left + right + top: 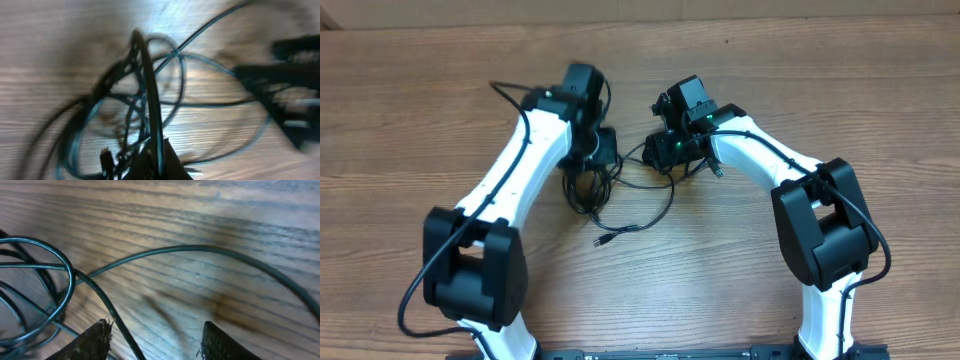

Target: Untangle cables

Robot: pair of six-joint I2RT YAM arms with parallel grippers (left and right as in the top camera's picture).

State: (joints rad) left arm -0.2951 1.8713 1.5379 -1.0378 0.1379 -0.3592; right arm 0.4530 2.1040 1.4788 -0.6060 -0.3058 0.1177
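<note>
Black cables lie tangled right under left claw, which looks pinched shut on one loop. Right claw is parted and empty, one strand crossing its gap. Tangle sits to its left, so left arm is nearer.

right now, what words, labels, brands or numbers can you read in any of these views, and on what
No text can be read in any view.
cables: no print or tag shows.
left arm, right arm: no legible marking.
table: wood grain, no writing.
The left wrist view is blurred.
</note>
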